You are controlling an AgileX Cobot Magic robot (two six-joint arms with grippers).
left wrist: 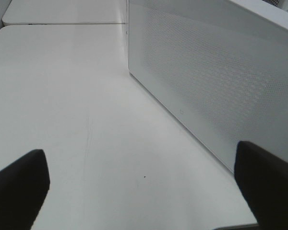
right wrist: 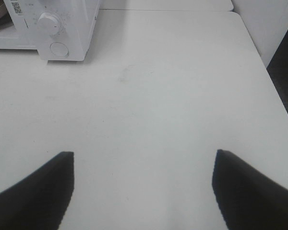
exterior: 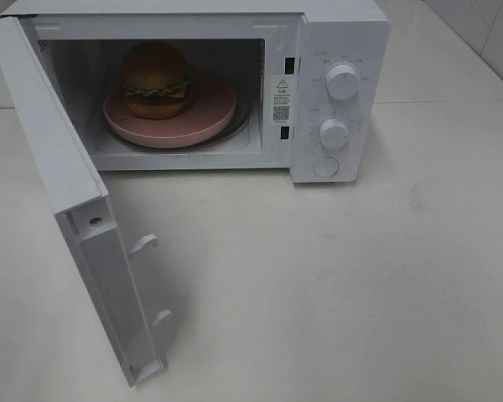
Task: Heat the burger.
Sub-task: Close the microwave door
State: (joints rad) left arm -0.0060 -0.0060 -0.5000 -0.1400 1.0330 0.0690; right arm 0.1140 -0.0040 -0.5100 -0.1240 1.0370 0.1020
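The burger [exterior: 157,79] sits on a pink round plate [exterior: 205,117] inside the white microwave [exterior: 339,33], whose door [exterior: 63,167] stands wide open toward the front left. Neither gripper shows in the exterior high view. In the left wrist view my left gripper [left wrist: 141,184] is open and empty over bare table, facing the outer face of the open door [left wrist: 216,76]. In the right wrist view my right gripper [right wrist: 143,189] is open and empty above the table, well away from the microwave's control panel [right wrist: 55,26].
The microwave has two knobs [exterior: 342,82] and a round button [exterior: 325,167] on its right panel. The door's latch hooks [exterior: 142,244] stick out of its inner edge. The white table [exterior: 335,285] has its right edge in the right wrist view [right wrist: 271,81].
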